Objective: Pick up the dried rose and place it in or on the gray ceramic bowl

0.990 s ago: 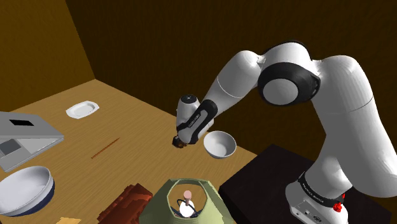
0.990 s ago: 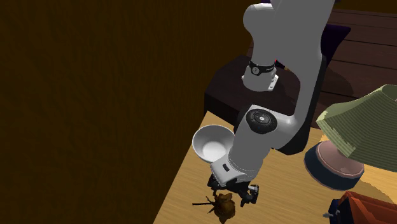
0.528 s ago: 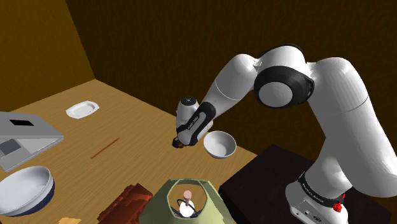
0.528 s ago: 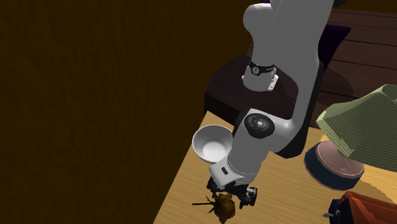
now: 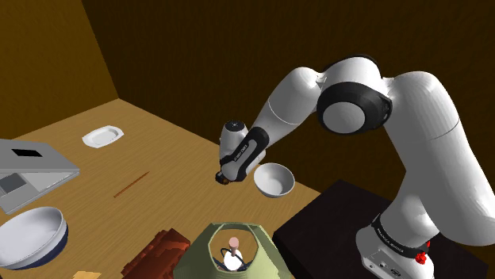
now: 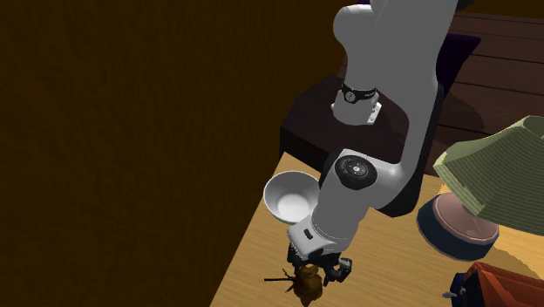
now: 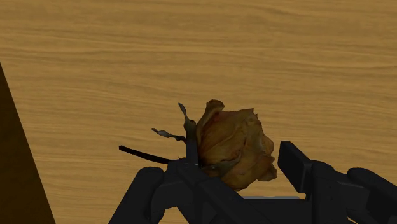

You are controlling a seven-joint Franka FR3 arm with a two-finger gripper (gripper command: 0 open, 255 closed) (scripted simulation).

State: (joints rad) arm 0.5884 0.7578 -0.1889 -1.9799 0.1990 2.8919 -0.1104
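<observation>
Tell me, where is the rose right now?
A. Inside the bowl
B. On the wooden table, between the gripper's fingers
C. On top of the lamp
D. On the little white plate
B: the rose lies on the wooden table with the gripper around it, one finger on each side, and the bowl next to it has nothing in it.

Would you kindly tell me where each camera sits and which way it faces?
Shoulder view: beside the stand, looking down over the table; the arm and tool show.
Second exterior view: across the table, high, facing back toward the stand; the arm shows.
Wrist view: on the hand, looking down at the rose; the tool's open fingers show.
Both exterior views share the white bowl.
</observation>
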